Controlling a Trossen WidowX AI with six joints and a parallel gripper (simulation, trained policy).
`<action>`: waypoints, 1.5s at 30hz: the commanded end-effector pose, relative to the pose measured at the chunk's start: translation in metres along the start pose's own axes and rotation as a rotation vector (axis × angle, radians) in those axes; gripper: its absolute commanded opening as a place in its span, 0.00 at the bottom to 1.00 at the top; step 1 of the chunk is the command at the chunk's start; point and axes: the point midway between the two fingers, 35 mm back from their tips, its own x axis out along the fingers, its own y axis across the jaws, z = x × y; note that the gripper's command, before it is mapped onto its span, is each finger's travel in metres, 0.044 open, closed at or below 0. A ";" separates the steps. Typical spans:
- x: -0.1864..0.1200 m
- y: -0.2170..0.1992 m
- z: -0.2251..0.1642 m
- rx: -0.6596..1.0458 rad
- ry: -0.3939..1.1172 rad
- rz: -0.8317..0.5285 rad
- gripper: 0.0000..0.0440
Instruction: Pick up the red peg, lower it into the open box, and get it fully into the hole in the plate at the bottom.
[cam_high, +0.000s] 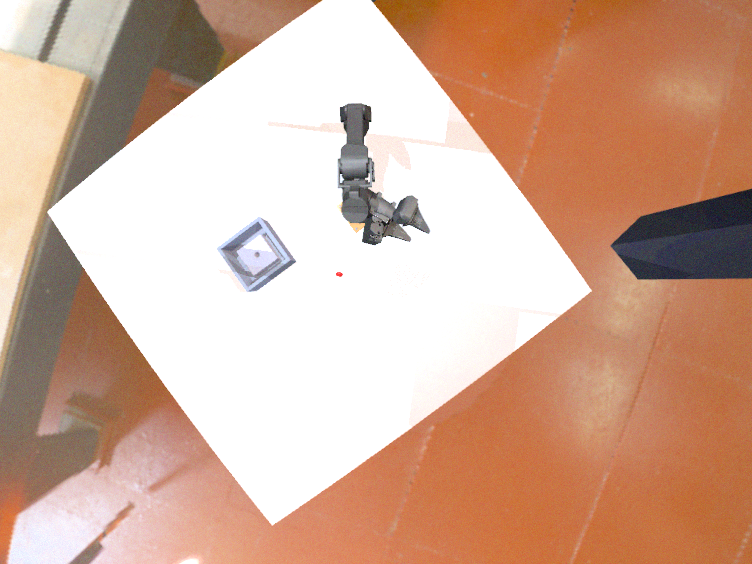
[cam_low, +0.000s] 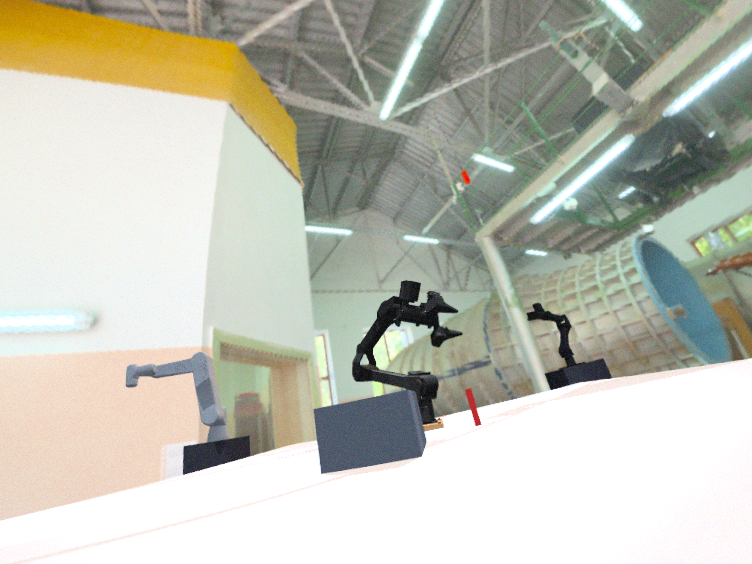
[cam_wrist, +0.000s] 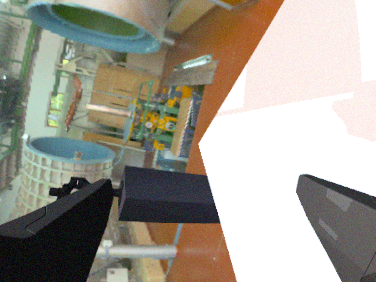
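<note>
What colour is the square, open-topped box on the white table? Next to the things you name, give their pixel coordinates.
Blue-grey (cam_high: 271, 279) (cam_low: 370, 434); the top view shows it best, inside walls included.

workshop or industrial hall: steel roof trusses (cam_low: 340, 54), fluorescent tube lights (cam_low: 410, 63), large ribbed cylinder (cam_low: 583, 297) (cam_wrist: 65, 175), green-and-yellow machinery (cam_wrist: 160, 122), orange tiled floor (cam_high: 607, 394).

The wrist view is cutting off both fingers at its edges. The arm (cam_high: 355, 166) is partly covering its orange base (cam_high: 356, 228) (only slivers are peeking out), and the box's (cam_low: 369, 432) near wall is hiding its interior.
</note>
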 end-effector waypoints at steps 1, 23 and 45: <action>0.003 -0.016 0.015 0.062 -0.063 -0.081 1.00; -0.010 -0.129 0.081 0.515 -0.404 -0.592 1.00; -0.027 -0.256 0.098 1.029 -0.659 -0.972 1.00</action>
